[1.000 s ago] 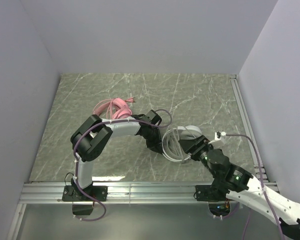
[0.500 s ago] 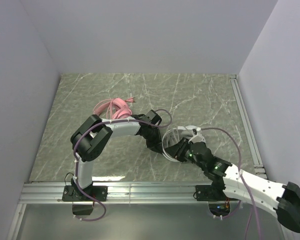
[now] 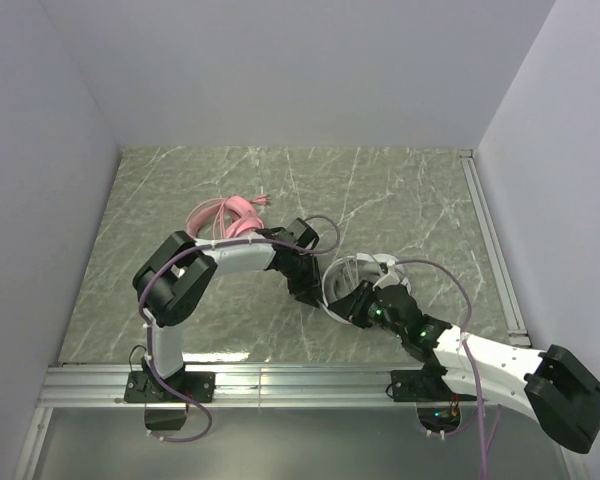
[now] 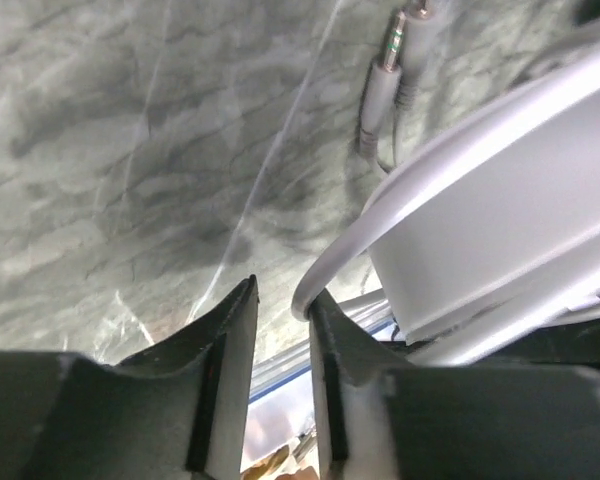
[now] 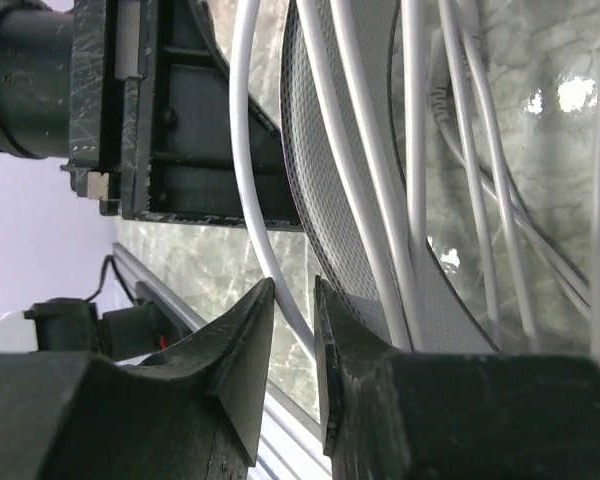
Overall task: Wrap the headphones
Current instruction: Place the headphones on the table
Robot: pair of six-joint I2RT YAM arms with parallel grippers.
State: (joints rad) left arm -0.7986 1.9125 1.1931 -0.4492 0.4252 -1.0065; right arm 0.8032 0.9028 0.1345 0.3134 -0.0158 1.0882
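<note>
Now my right gripper (image 5: 292, 300) has swung in over the white headset (image 3: 373, 263) near the middle of the table (image 3: 410, 190) and narrowed onto a strand of its cable (image 5: 248, 150), so I judge another wrapping turn is ready. My left gripper (image 4: 280, 300) has eased to a slim gap, the cable only brushing one fingertip. My right arm partly hides the headset from above, so I cannot count the turns. The pink headset (image 3: 228, 212) lies behind, apart.

The farther headset (image 3: 225, 215) lay back-left on the table (image 3: 400, 190). The nearer headset (image 3: 365, 272) sat right of centre, between the left gripper (image 3: 308, 288) and the right gripper (image 3: 352, 303), with its plugs (image 4: 390, 50) beside it.
</note>
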